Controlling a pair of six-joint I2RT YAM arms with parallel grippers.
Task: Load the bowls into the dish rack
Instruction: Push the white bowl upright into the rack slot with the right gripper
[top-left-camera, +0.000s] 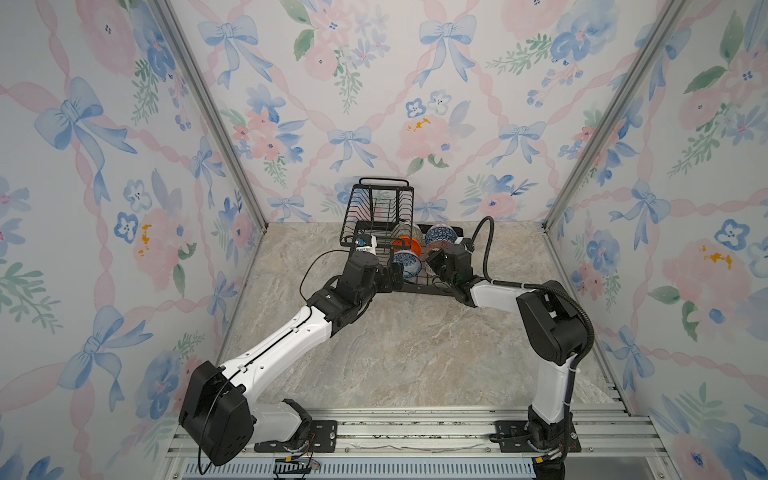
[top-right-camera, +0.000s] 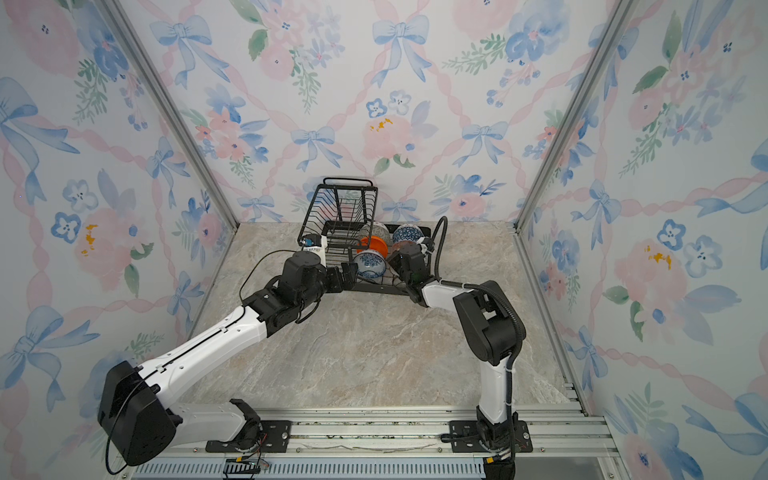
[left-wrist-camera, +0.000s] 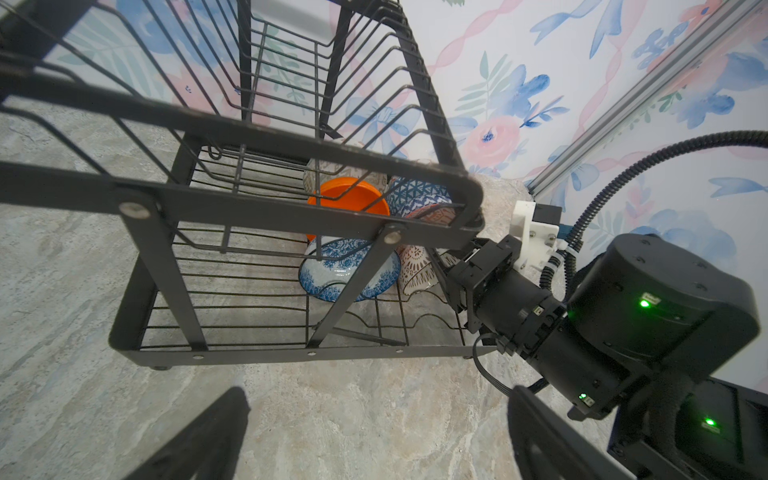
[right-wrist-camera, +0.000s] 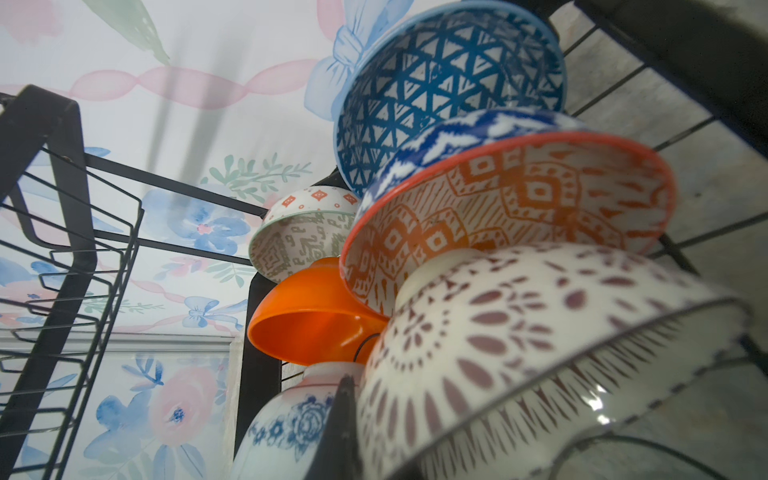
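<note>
The black wire dish rack (top-left-camera: 376, 195) (left-wrist-camera: 266, 203) stands at the back of the table. Its lower tray holds several bowls on edge: plain orange (left-wrist-camera: 349, 199), blue-floral (top-left-camera: 406, 262) (left-wrist-camera: 349, 272), blue triangle-patterned (right-wrist-camera: 449, 83), pale green (right-wrist-camera: 299, 237) and orange-red patterned (right-wrist-camera: 498, 208). My right gripper (top-left-camera: 430, 258) (left-wrist-camera: 441, 268) is shut on the rim of the white dark-lattice bowl (right-wrist-camera: 540, 332) at the tray's right end. One finger (right-wrist-camera: 340, 415) lies between that bowl and the blue-floral one. My left gripper (top-left-camera: 395, 272) (left-wrist-camera: 378, 399) hangs open and empty at the rack's front left.
The rack's raised upper basket (top-right-camera: 345, 208) holds nothing. Marble tabletop (top-left-camera: 395, 353) stretches in front of the rack. Floral walls with aluminium posts (top-left-camera: 582, 166) close in three sides. The right arm's black cable (top-left-camera: 488, 245) loops beside the rack, and a metal rail (top-left-camera: 415, 432) runs along the front.
</note>
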